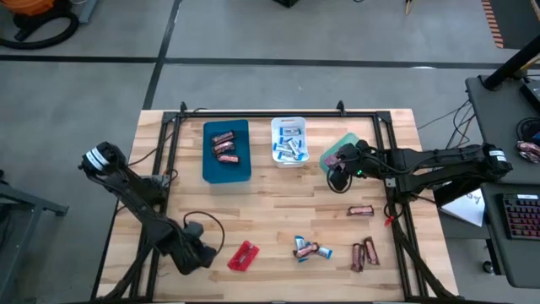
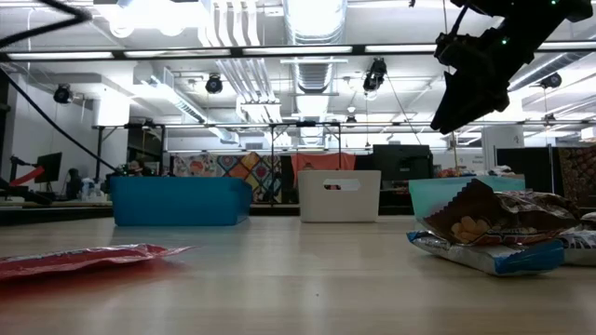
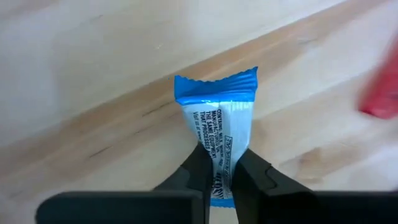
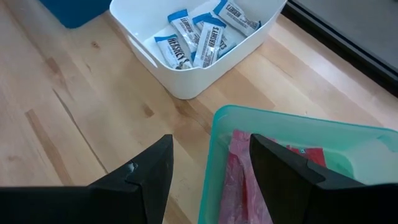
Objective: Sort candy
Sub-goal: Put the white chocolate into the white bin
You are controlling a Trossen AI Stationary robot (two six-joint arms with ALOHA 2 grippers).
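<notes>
From above, the left gripper (image 1: 192, 253) sits at about seven o'clock on the table (image 1: 278, 215), with a red packet (image 1: 243, 256) just beside it toward the centre. The right gripper (image 1: 337, 173) hangs over the green tray (image 1: 344, 142) at about two o'clock. The blue tray (image 1: 226, 169) holds brown bars and the white tray (image 1: 288, 127) holds blue-and-white bars. More candy is loose along the near edge: a mixed cluster (image 1: 310, 249) at six o'clock, two brown bars (image 1: 364, 254) at five, and one brown bar (image 1: 361, 211) at four.

At table height, the right gripper (image 2: 461, 98) hovers clear above the green tray (image 2: 438, 195), carrying nothing.

Past the left wrist, the two fingers (image 3: 199, 174) are pinched on the end of a blue-and-white bar (image 3: 219, 118) held up off the wood. The grasp looks made and the lift already begun.

Past the right wrist, the fingers (image 4: 155, 168) stand wide apart and empty above the green tray (image 4: 273, 121), which holds pink packets (image 4: 239, 174). The white tray (image 4: 186, 81) lies just beyond it.

The step in hand appears to be picking up this blue-and-white bar. The next move calls for raising it further and carrying it toward twelve o'clock to the white tray.
</notes>
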